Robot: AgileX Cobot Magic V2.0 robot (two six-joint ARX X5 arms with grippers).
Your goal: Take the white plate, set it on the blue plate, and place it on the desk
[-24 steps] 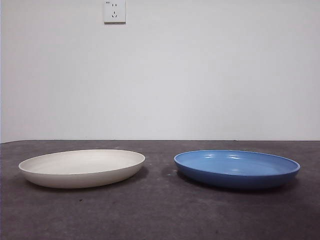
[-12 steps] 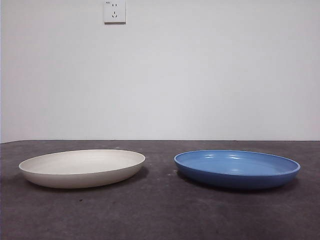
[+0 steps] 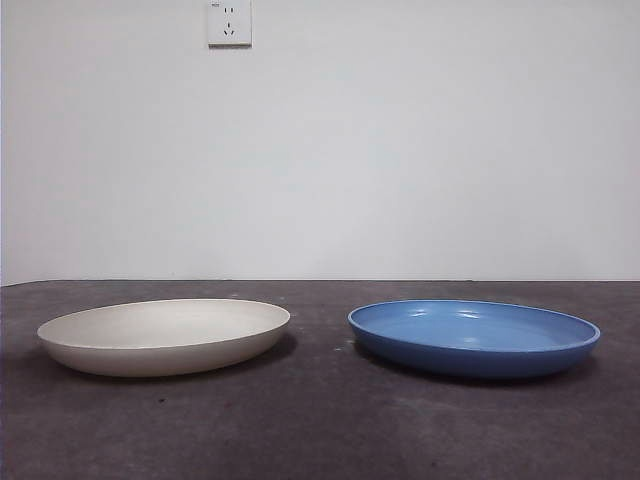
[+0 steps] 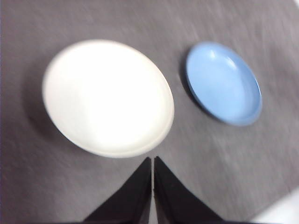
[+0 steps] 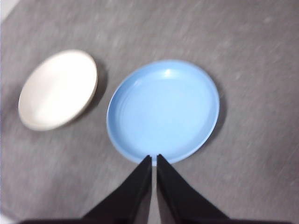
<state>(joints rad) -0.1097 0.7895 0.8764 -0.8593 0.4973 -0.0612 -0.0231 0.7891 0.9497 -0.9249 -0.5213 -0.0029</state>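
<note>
The white plate point(image 3: 165, 336) lies flat on the desk point(image 3: 320, 430) at the left, and the blue plate point(image 3: 474, 337) lies flat to its right with a gap between them. No arm shows in the front view. From high above, my left gripper point(image 4: 153, 161) hangs shut and empty near the rim of the white plate point(image 4: 107, 97), with the blue plate point(image 4: 223, 82) off to one side. My right gripper point(image 5: 153, 158) is shut and empty over the edge of the blue plate point(image 5: 163, 110), the white plate point(image 5: 58, 88) beyond it.
A pale wall with a white socket point(image 3: 229, 22) rises behind the desk. Dark bare tabletop runs in front of both plates and between them. A pale edge of the desk point(image 4: 280, 212) shows at one corner of the left wrist view.
</note>
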